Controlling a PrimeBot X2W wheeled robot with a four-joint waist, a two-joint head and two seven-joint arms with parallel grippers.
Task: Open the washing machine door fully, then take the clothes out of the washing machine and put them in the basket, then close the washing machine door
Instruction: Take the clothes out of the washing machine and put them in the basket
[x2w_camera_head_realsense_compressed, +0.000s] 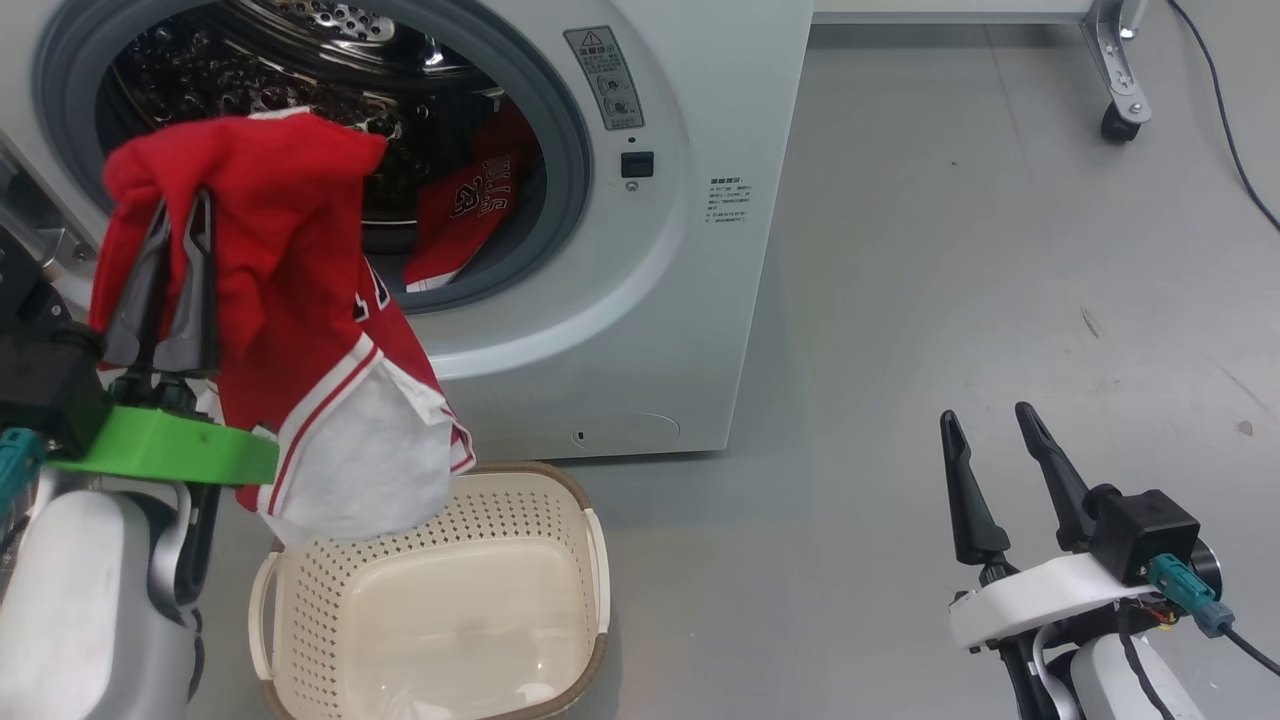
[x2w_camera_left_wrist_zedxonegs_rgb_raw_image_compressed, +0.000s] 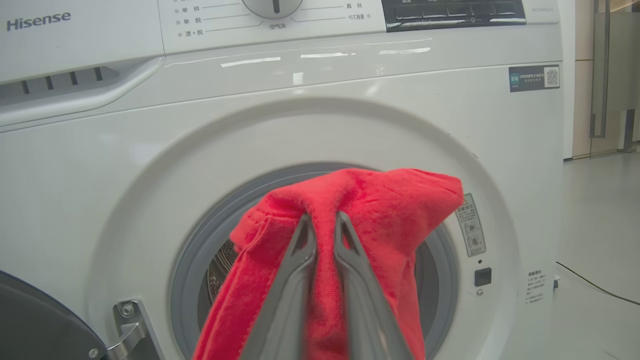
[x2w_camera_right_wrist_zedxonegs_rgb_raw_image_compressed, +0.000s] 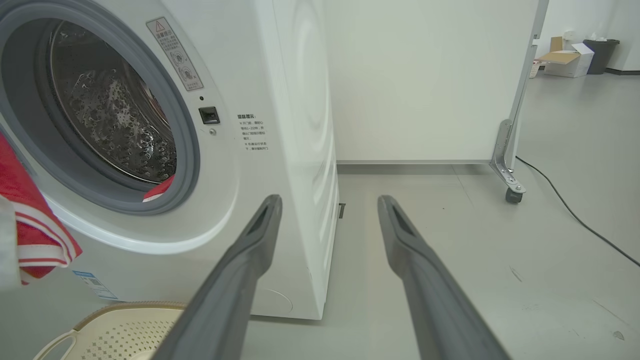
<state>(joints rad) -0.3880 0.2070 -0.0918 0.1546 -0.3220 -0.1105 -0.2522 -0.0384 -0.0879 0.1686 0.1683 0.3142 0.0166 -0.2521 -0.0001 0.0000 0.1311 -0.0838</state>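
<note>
The washing machine door (x2w_camera_left_wrist_zedxonegs_rgb_raw_image_compressed: 35, 325) is swung out to the left of the washing machine (x2w_camera_head_realsense_compressed: 650, 300), so the round mouth is clear and the opening step looks done (only a dark curved edge of the door and its hinge show in the left wrist view, so I cannot say whether it is fully open).

The unloading is partway. The left pincer (x2w_camera_head_realsense_compressed: 182, 210) is closed narrow on a fold of a red garment (x2w_camera_head_realsense_compressed: 290, 300), with the fabric bunched over and between its two fingers. It holds the garment up in front of the left part of the mouth. The garment is free of the steel drum (x2w_camera_head_realsense_compressed: 300, 60), and its white-trimmed hem droops over the far left corner of the basket (x2w_camera_head_realsense_compressed: 598, 580). Whether the hem touches the rim I cannot tell.

The basket sits on the floor (x2w_camera_head_realsense_compressed: 950, 250) just in front of the machine and has nothing in it yet. A second red garment (x2w_camera_head_realsense_compressed: 470, 215) with white lettering lies low in the right of the drum.

The right pincer (x2w_camera_head_realsense_compressed: 987, 415) stands wide and holds nothing, well apart over the floor at the near right.

What is left, as I judge it: drop this garment into the basket, fetch the one inside (and any hidden behind it), then shut the door.
</note>
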